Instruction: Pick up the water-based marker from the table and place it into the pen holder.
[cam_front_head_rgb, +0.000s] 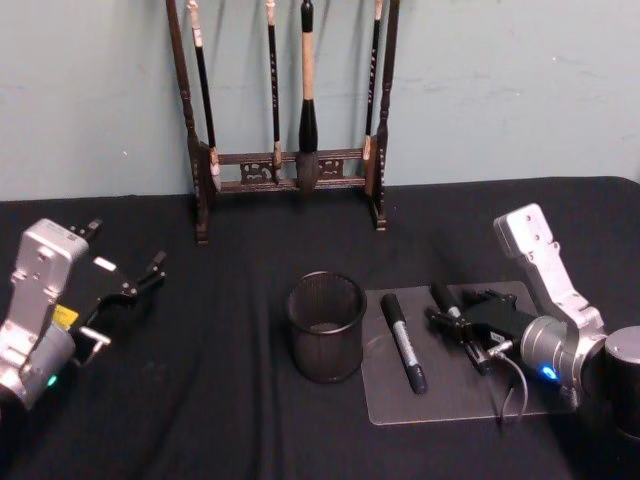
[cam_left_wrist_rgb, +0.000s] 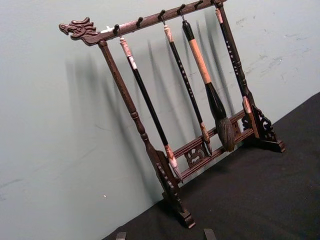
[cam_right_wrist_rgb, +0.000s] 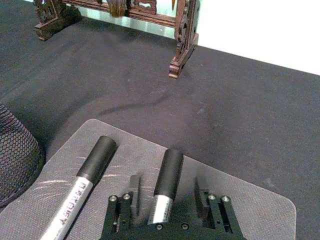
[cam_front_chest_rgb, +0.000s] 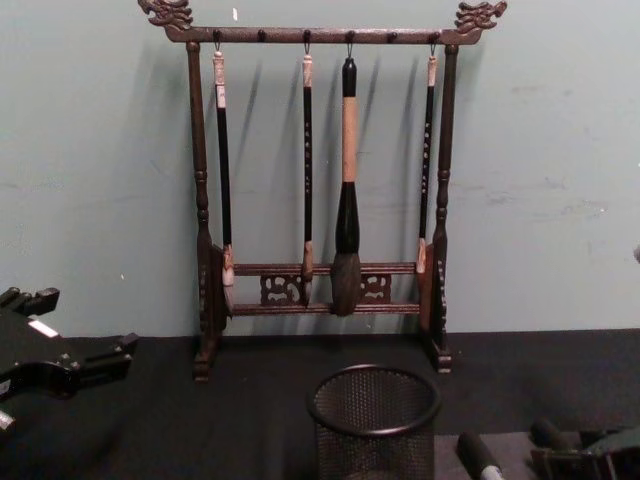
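Note:
Two markers with black caps and grey barrels lie side by side on the grey mat (cam_front_head_rgb: 450, 395) of the black table (cam_front_head_rgb: 200, 400). One marker (cam_front_head_rgb: 403, 342) (cam_right_wrist_rgb: 95, 165) lies free, nearer the pen holder. The other marker (cam_right_wrist_rgb: 169, 172) (cam_front_head_rgb: 445, 298) lies between the fingers of my right gripper (cam_right_wrist_rgb: 166, 185) (cam_front_head_rgb: 455, 325), which is open and low over the mat, a gap showing on each side of the barrel. The pen holder (cam_front_head_rgb: 326, 327) (cam_front_chest_rgb: 375, 420), a black mesh cup, stands upright just left of the mat. My left gripper (cam_front_head_rgb: 130, 290) hangs open at the far left.
A tall dark wooden brush rack (cam_front_head_rgb: 285, 170) (cam_left_wrist_rgb: 200, 150) with several hanging brushes stands at the back against the pale wall. The pen holder's mesh wall (cam_right_wrist_rgb: 15, 160) is close to the free marker. Bare black table lies between the left gripper and the pen holder.

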